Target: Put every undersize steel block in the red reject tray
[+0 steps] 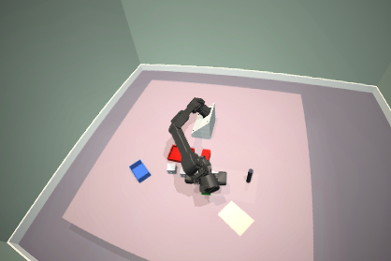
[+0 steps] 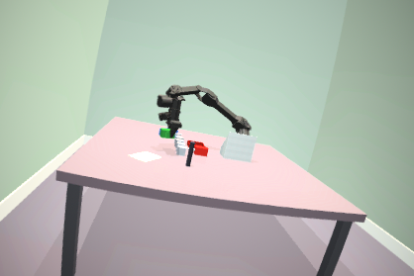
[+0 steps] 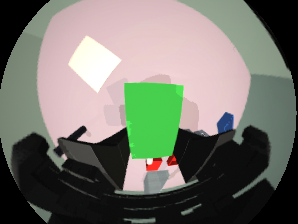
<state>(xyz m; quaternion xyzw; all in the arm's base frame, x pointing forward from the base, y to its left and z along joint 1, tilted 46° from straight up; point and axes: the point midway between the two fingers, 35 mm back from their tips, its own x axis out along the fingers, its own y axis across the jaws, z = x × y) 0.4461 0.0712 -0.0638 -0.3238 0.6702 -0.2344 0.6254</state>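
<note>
Taking the red reject tray point(image 1: 174, 153) as the landmark, seen from above: a smaller red block point(image 1: 206, 153) point(image 2: 201, 150) sits just to its right, and a blue tray point(image 1: 139, 171) point(image 3: 226, 122) lies off to its left, lower in the view. Pale steel blocks point(image 1: 171, 168) point(image 2: 181, 150) stand close below the red tray, partly covered by the arm. A black upright cylinder point(image 1: 250, 176) point(image 2: 190, 154) point(image 3: 76, 135) is well to the right of the tray, and a cream sheet point(image 1: 236, 218) point(image 2: 145, 156) point(image 3: 95, 64) lies flat to its lower right. A pale wedge-shaped stand point(image 1: 204, 128) point(image 2: 239, 147) is above and right of it, by the arm's base.

The exterior view shows the blocks in a row, which the arm largely hides from above. The wrist view shows the broad green face of the GO gauge point(image 1: 206, 194) point(image 2: 166, 134) point(image 3: 154, 120); from above only a sliver peeks out, below and right of the red tray.

The arm point(image 1: 183, 147) point(image 2: 210, 100) arches out past the tray and bends downward at its far end. Its gripper point(image 1: 208, 189) point(image 2: 171, 131) point(image 3: 149, 125) points down, fingers clamped on the green gauge. The bores cannot be made out.
</note>
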